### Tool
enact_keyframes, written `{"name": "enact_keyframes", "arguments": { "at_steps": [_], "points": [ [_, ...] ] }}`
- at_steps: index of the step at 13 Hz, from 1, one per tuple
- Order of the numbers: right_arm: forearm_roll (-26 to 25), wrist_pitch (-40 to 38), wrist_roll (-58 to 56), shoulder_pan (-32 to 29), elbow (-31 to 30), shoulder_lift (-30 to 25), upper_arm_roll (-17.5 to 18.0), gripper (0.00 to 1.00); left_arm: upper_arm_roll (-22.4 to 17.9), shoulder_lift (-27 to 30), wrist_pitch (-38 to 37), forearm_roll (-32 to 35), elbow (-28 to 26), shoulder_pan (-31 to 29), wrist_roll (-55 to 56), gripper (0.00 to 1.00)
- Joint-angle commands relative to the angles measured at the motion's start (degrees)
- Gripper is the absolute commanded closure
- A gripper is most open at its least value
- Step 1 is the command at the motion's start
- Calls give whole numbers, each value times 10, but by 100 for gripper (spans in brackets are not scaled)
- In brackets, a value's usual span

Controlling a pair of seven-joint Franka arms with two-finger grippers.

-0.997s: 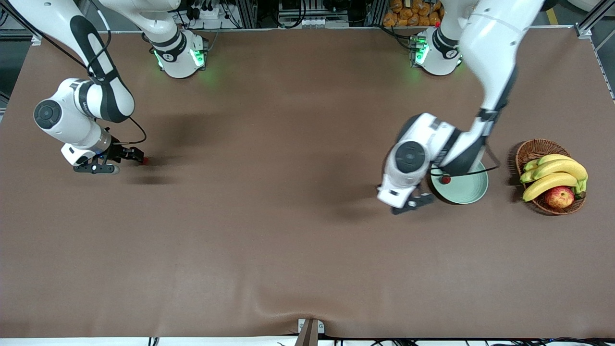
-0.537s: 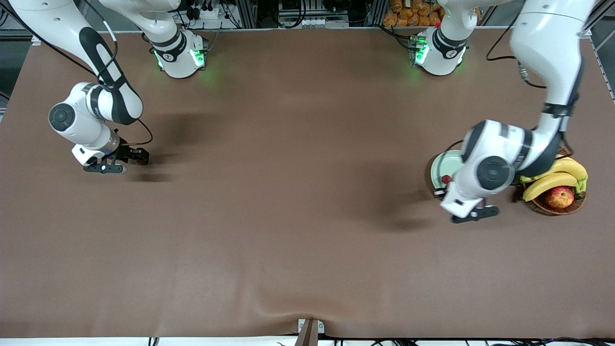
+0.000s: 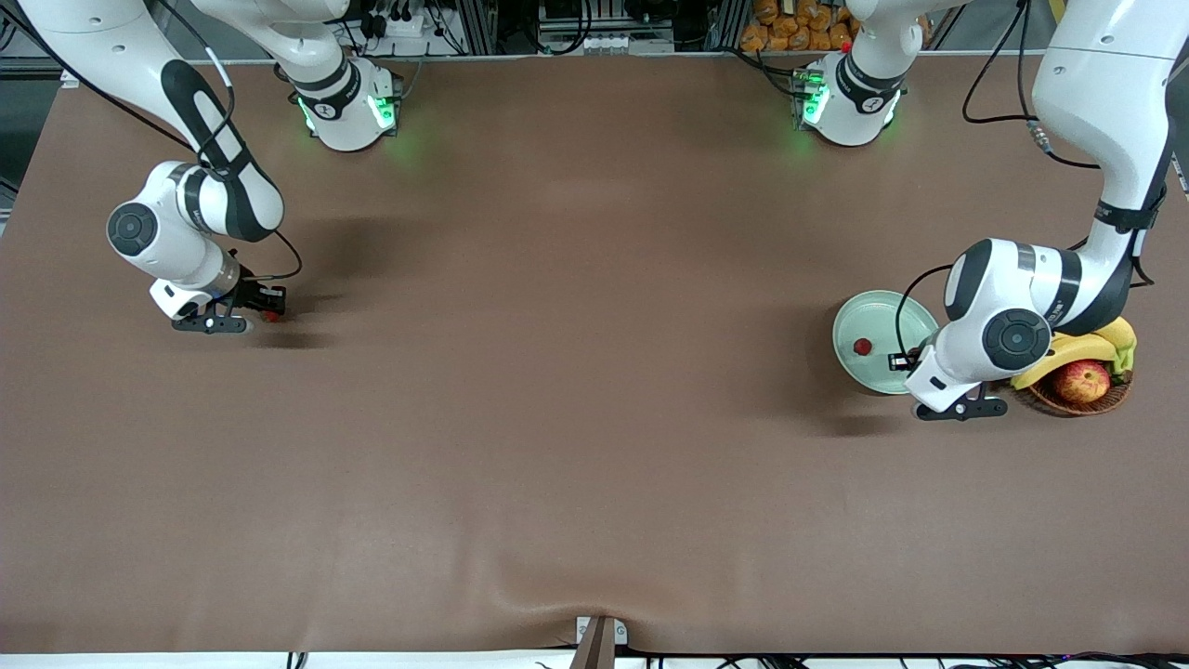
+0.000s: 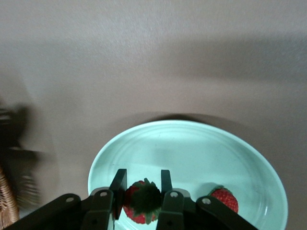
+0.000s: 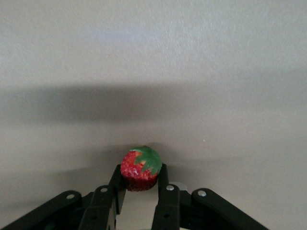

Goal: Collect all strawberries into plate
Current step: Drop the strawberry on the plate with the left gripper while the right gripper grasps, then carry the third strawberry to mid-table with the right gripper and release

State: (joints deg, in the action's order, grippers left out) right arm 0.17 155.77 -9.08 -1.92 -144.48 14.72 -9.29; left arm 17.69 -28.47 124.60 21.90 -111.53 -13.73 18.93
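Swung away from the middle of the table toward the left arm's end since a second ago: left arm, now over the plate [image 3: 882,321] with its wrist partly above the wicker basket [image 3: 1077,401]. Shifted only slightly over the same second: right arm, its jaws drawn together from wide.

Held strawberry [image 4: 141,202] pinched between the fingers of the left gripper [image 4: 142,194], hanging over the plate's rim nearer the basket. Green top turned toward the wrist camera, so long axis running roughly along the line of sight, tip away; no firmer reading possible. Directly below and just ahead of the jaws: pale green bowl of the plate. Loose strawberry [image 3: 862,346] already lying in the plate, to one side of the claw, apart from the held berry.

Third strawberry [image 5: 140,169] nipped between the fingertips of the right gripper [image 5: 140,184], low at the brown mat [image 3: 576,418] at the right arm's end, green cap up and tilted, tip down into the jaws. Well apart from the plate, about half the table's width between.

Judged next: release from the left jaws straight down; long carry for the right arm.
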Motion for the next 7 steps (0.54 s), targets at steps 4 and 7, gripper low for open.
{"name": "enact_keyframes", "arguments": {
  "at_steps": [4, 7],
  "points": [
    [53, -100, 131, 13, 144, -1, 106, 100, 12, 39, -1, 13, 1, 4, 6, 0],
    [92, -228, 264, 57, 293, 36, 139, 100, 30, 74, -29, 0, 41, 2, 5, 0]
  ]
}}
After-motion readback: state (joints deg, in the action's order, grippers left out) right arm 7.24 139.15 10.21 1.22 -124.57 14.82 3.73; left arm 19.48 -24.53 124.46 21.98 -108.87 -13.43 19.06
